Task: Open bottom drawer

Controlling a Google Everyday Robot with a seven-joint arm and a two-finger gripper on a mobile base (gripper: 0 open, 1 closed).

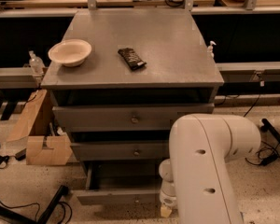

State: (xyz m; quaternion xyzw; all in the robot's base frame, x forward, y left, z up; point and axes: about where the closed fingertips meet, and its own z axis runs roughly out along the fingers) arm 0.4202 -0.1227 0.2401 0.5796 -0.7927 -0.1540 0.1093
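1. Far left, on floor: cardboard box point(42, 146) beside the cabinet point(130, 118), clear of the job.
2. On cabinet top: bowl point(70, 52) at left, dark snack bar point(132, 58) mid. Not task items.
3. Bottom drawer point(114, 196): lowest, nearest; front stands out partway, inside showing. Prob. nearly done.
4. Gripper point(166, 208) low at drawer front's right end, likely placed to pull. Clenched or released: can't tell.
5. Right: white arm point(205, 171) folded steeply down, reaching low.

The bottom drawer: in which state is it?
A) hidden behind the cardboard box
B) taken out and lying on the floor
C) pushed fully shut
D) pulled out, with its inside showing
D: the front of the bottom drawer stands forward of the middle drawer and its inside is open to view. The gripper is at the right end of that front, below the white arm.
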